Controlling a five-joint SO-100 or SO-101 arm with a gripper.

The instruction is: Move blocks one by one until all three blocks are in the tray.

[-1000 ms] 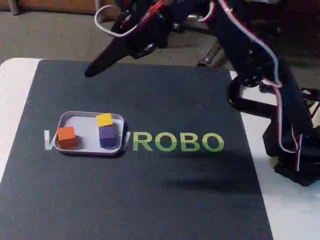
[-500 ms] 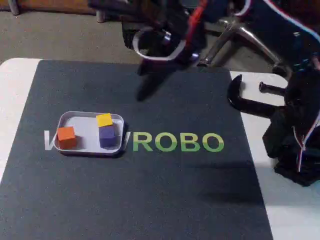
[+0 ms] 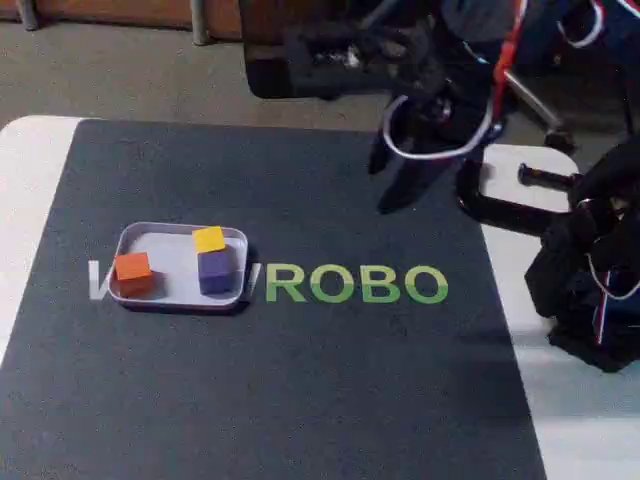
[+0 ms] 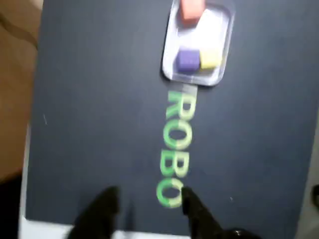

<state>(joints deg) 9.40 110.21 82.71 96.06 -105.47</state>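
The pale tray (image 3: 170,248) lies on the left part of the black mat and holds all three blocks: orange (image 3: 132,268) at its left end, yellow (image 3: 209,239) at the back right, purple (image 3: 214,270) in front of the yellow one. In the wrist view the tray (image 4: 217,31) is at the top with the orange block (image 4: 191,9), the purple block (image 4: 187,59) and the yellow block (image 4: 210,58) inside it. My gripper (image 3: 379,190) hangs in the air over the mat's far right part, well away from the tray. In the wrist view the gripper (image 4: 148,193) is open with nothing between its fingers.
The black mat (image 3: 300,380) carries green ROBO lettering (image 3: 355,284) and lies on a white table (image 3: 20,180). A black clamp (image 3: 490,205) and the arm's base (image 3: 590,300) stand at the right edge. Chair legs (image 3: 535,105) are on the floor behind.
The arm has swung from above the mat's far left to its far right, away from the tray. The three blocks have stayed put in the tray.
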